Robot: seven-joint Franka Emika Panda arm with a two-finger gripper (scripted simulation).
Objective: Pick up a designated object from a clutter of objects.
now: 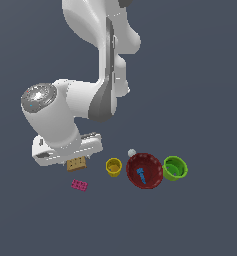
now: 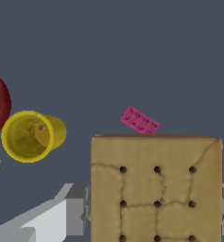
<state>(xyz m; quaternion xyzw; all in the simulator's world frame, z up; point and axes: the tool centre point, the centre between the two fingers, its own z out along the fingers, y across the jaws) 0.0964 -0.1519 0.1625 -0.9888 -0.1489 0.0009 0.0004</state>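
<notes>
Tan cracker-like block (image 1: 76, 164) sits tucked under the white hand of the arm, at the exterior view's left of the clutter. Wrist view: block (image 2: 156, 189) fills the space between the grey fingers (image 2: 75, 210), flanked on both sides; gripper (image 2: 156, 212) looks closed onto it, though the actual contact edges are hidden.

Pink flat piece (image 1: 79, 185) lies near the block, apart from it. Yellow cup (image 1: 113, 167) stands to the right with open floor between. Dark red bowl (image 1: 144, 170) with a blue item (image 1: 140, 175), then green cup (image 1: 175, 168), continue rightward. Small white ball (image 1: 132, 152) touches the bowl's far rim.
</notes>
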